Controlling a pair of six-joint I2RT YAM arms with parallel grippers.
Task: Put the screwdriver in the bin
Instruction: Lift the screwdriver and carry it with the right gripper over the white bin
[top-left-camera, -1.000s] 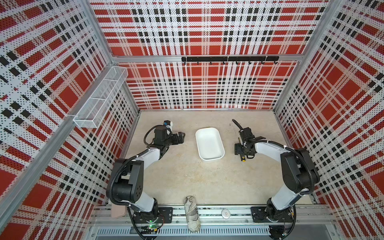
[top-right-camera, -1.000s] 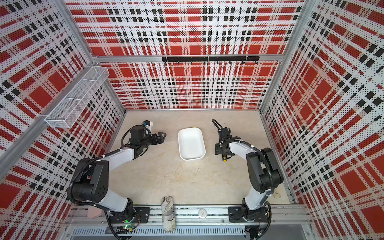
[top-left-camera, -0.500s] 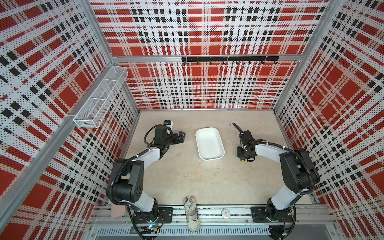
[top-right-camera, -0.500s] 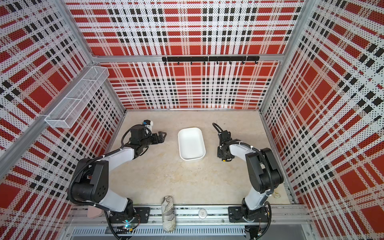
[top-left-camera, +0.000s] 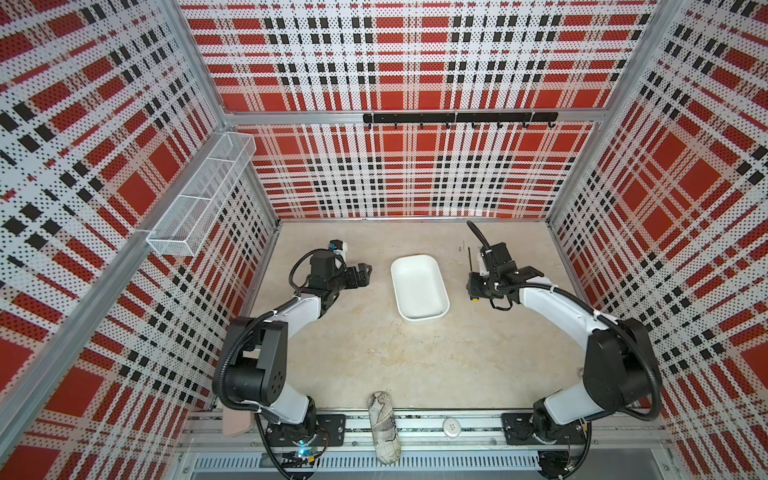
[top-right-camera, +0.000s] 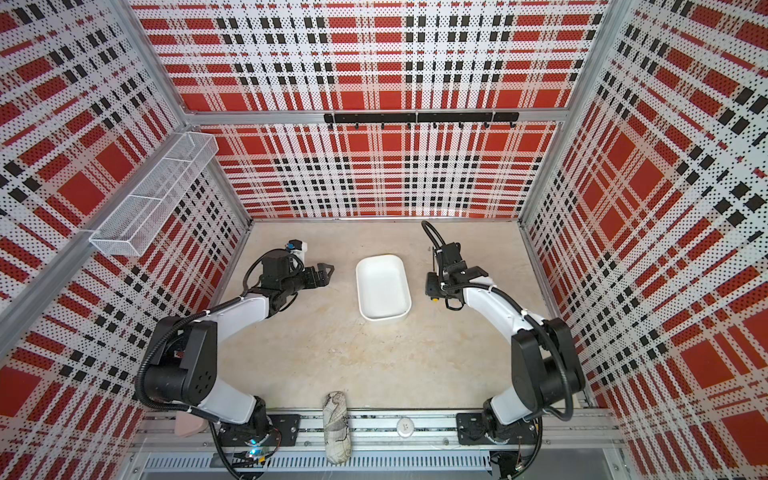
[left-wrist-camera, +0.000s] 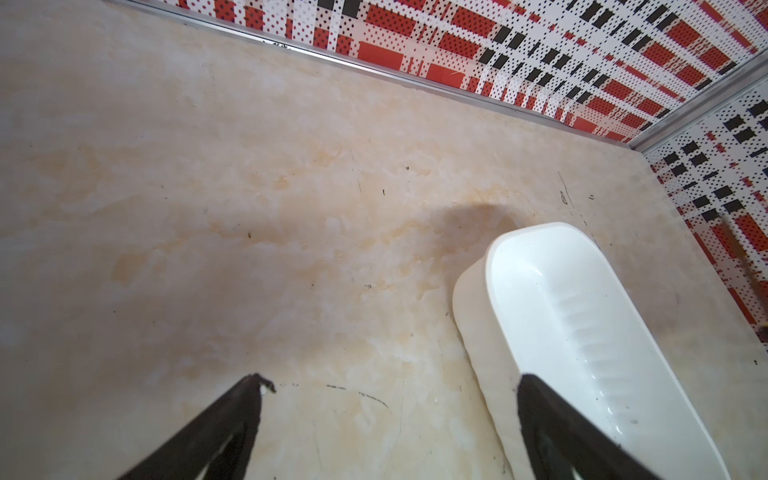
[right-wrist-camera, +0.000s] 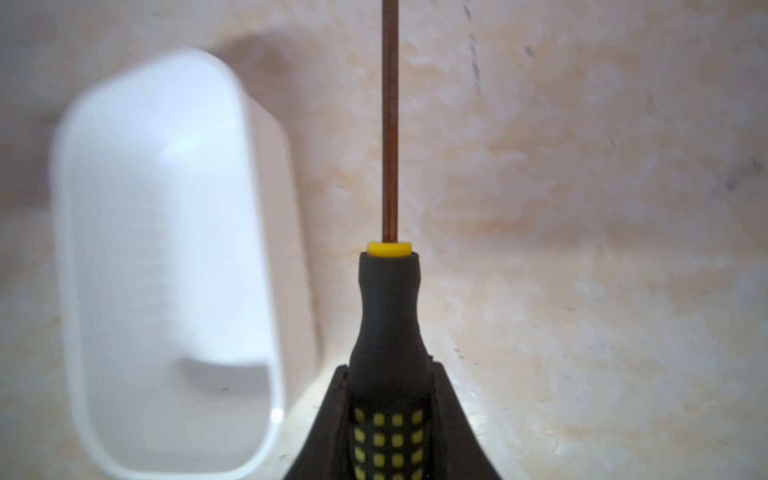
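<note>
The right gripper (right-wrist-camera: 389, 370) is clamped on the screwdriver (right-wrist-camera: 388, 307). Its 2 black fingers (right-wrist-camera: 332, 415) press the dotted black handle from either side, and the neck and thin shaft project ahead of the tips. I judge that the thick handle was chosen because it gives the pads a broad surface, which the thin shaft would not.

In a top view the screwdriver (top-left-camera: 470, 259) is outside the bin (top-left-camera: 419, 286), just beside its right long side. The shaft points toward the back wall (top-left-camera: 415, 166) and runs roughly parallel to that side. This alignment suits the transfer: the tool looks nearly as long as the bin, so it should fit lengthwise only.

I cannot tell whether the tool is clear of the table (top-left-camera: 374, 353). The bin holds nothing.

The left gripper (left-wrist-camera: 390, 384) rests on the bin's other side with its fingers apart, holding nothing, apparently parked out of the way.
</note>
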